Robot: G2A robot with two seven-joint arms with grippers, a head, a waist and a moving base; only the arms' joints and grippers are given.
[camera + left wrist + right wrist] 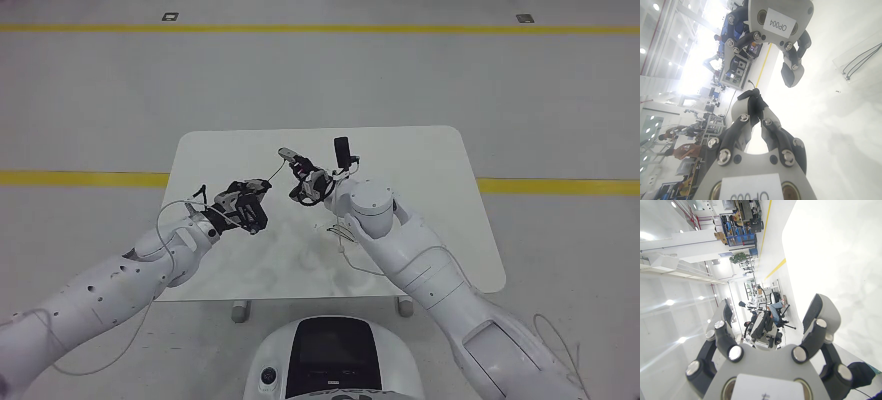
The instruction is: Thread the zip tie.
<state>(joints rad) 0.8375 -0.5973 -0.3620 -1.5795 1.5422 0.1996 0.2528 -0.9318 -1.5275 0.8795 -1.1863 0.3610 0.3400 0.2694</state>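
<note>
Above the table (pixel 420 170), left hand (pixel 753 96) pinches the zip tie (pixel 752 84); right hand (pixel 771 304) gapes.

Bright ceiling lamps (pixel 669 302) flare in both wrist views, washing out the table (pixel 829 113); edges bend.

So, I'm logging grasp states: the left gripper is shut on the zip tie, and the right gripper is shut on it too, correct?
Not quite. The right gripper is open and holds nothing, as the right wrist view shows. The left gripper is indeed shut on the zip tie.
</note>
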